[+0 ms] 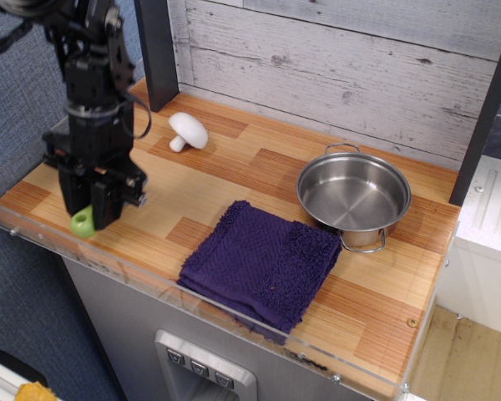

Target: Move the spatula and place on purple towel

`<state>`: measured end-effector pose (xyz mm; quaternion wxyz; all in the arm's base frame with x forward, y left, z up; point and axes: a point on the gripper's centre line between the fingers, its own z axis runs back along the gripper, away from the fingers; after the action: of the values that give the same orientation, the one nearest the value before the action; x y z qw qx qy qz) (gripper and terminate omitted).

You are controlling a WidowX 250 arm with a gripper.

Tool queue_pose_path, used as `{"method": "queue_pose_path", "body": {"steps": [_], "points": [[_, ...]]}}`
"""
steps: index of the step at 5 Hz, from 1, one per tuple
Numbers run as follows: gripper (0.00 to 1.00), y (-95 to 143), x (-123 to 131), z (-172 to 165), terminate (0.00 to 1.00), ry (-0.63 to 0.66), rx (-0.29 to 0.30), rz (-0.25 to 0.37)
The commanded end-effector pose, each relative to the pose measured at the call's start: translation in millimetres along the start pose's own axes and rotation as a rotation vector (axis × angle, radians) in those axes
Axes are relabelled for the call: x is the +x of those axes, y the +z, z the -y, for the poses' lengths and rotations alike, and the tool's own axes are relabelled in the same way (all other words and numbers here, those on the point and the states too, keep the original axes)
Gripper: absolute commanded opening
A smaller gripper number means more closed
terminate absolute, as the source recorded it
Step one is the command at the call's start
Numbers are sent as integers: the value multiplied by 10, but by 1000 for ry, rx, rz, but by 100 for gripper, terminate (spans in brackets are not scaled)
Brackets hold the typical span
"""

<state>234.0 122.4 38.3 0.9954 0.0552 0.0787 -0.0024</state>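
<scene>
On the wooden striped counter (259, 167), the folded dark purple terry towel (263, 263) sits near the front edge, well to the right of the black robot gripper (90, 213) at the front-left corner. The gripper points straight down, fingers closed on the small toy spatula with the lime-green handle (83, 223); only the handle's holed end shows below the fingers, blade hidden. Judgement: the carry runs rightward along the front edge, past bare wood.

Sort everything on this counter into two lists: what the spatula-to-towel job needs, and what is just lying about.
Needed for the job:
spatula, green handle end showing at the pincer
purple towel

Just lying about:
white toy mushroom
steel pot
</scene>
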Motion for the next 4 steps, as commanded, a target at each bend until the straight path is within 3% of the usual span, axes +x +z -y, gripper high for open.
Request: {"method": "queue_pose_path", "body": {"steps": [1,2,4], "points": [[0,594,288,404,0,-21,-108,138],[0,644,444,739,0,-62,-132,154],[0,511,589,1264,0,-149,-118,147]]}}
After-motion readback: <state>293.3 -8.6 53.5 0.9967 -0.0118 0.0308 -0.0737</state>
